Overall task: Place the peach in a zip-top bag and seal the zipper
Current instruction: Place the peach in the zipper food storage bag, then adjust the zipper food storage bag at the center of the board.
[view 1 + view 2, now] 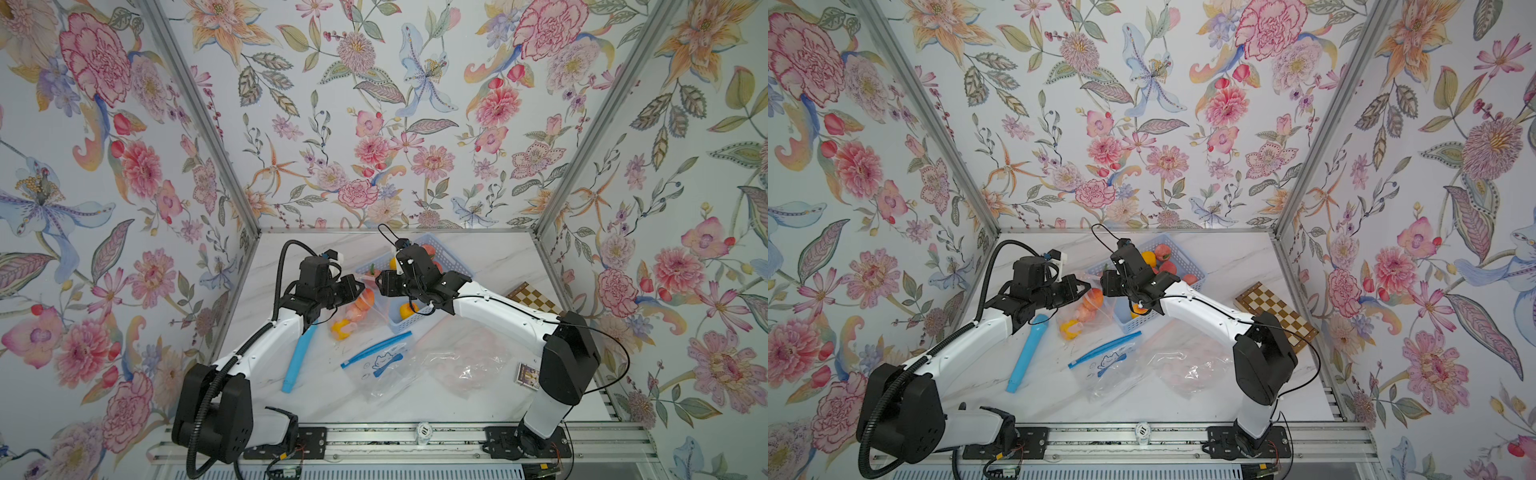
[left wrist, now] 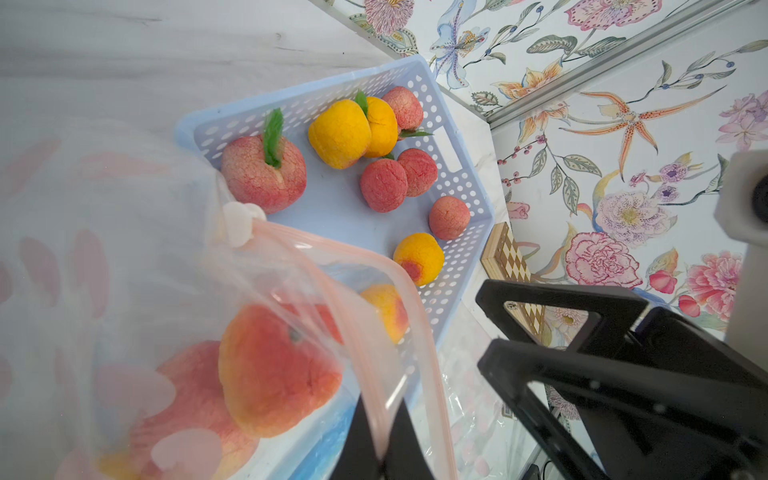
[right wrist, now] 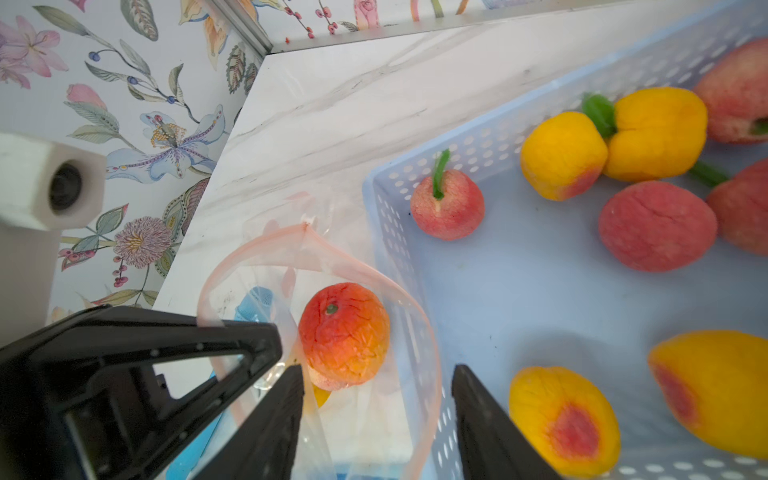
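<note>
A clear zip-top bag (image 2: 332, 266) with a pink zipper strip stands open beside the blue basket (image 2: 299, 89). My left gripper (image 2: 380, 453) is shut on the bag's pink rim and holds it up. An orange-red peach (image 3: 344, 332) lies inside the bag on top of other fruit, and shows again in the left wrist view as the peach (image 2: 274, 370). My right gripper (image 3: 377, 370) hangs open just above the bag's mouth with nothing between its fingers. In both top views the two grippers (image 1: 360, 286) (image 1: 1104, 284) meet over the bag (image 1: 1084, 311).
The basket (image 1: 449, 257) holds several more peaches, red and yellow. A blue tube (image 1: 297, 361), a blue-zippered bag (image 1: 382, 361) and another clear bag (image 1: 465, 365) lie in front. A chessboard (image 1: 536, 299) and a small card box (image 1: 528, 374) sit at the right.
</note>
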